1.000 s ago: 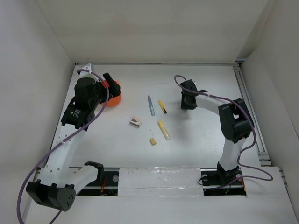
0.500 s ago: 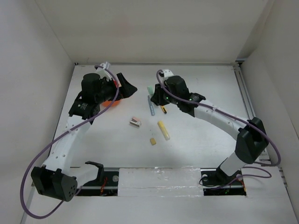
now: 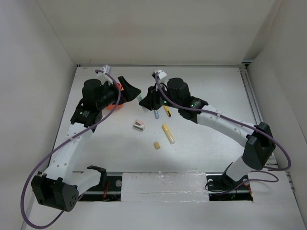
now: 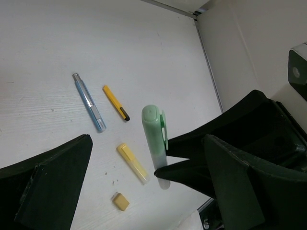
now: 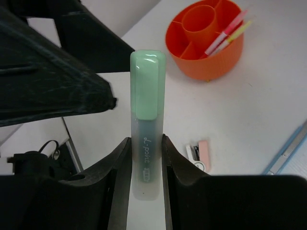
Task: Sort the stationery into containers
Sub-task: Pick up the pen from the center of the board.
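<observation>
My right gripper (image 5: 145,163) is shut on a pale green highlighter (image 5: 147,110) and holds it above the table, cap pointing away from the wrist. In the top view the right gripper (image 3: 146,99) is right next to my left gripper (image 3: 129,89). The left gripper (image 4: 144,191) is open and empty, and the highlighter (image 4: 154,129) hangs in front of its spread fingers without touching them. The orange cup (image 5: 206,57) holds a pink and a yellow pen (image 5: 225,38). In the top view the cup (image 3: 113,106) is mostly hidden by the left arm.
On the table lie a grey-blue pen (image 3: 155,111), a yellow pen (image 3: 167,110), a pale yellow marker (image 3: 168,133), a tan eraser (image 3: 157,144) and a pink-grey block (image 3: 139,125). White walls close in the back and both sides.
The right arm swung from the right side to the middle and then further left, carrying the green highlighter. The left gripper shifted sideways and turned toward the right gripper, open.
</observation>
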Controlling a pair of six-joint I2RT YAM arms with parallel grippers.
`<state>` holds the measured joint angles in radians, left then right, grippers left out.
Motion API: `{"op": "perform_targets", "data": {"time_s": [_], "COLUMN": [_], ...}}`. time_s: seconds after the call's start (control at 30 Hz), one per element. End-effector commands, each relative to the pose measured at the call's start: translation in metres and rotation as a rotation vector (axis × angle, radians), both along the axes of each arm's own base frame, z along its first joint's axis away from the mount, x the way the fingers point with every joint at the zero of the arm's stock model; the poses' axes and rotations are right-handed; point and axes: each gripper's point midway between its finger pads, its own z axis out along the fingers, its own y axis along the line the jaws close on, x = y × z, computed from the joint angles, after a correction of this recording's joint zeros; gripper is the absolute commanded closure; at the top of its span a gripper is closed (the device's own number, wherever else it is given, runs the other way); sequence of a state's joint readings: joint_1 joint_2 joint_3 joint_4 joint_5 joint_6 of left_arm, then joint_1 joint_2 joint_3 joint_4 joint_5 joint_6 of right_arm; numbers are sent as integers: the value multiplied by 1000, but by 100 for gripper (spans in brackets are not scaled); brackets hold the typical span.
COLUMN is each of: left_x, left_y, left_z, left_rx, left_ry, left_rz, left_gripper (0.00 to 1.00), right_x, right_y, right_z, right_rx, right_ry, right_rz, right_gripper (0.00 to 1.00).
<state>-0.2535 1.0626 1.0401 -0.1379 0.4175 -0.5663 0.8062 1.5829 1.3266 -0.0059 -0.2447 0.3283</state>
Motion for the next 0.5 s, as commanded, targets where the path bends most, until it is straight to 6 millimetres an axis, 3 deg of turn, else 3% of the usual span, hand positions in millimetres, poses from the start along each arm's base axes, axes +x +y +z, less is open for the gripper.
{"op": "perform_targets", "data": {"time_s": [0.0,0.13,0.3,0.4,0.47], "left_x": [1,3,9,11,13], "left_y": [-2,-3,-4,-7,-10], "left_z": [18,17,8,5,5], "left_rx": [-41,-41,-42,-56,-65], "left_ry": [-61,-61,-29,-9,2], "left_rz": [1,1,4,-2,-11], "left_gripper": [0,6,28,55,67], "right_x": [-17,-24,-23,-15,-5], "right_y": [17,22,27,31,30], "right_z": [59,67,81,75,76], "right_rx": [142,160,183,167,162], "right_ry": [-126,-138,-177,-184,-190], "right_rz": [92,121,123,86,35], "right_gripper": [100,100,100,100,100]}}
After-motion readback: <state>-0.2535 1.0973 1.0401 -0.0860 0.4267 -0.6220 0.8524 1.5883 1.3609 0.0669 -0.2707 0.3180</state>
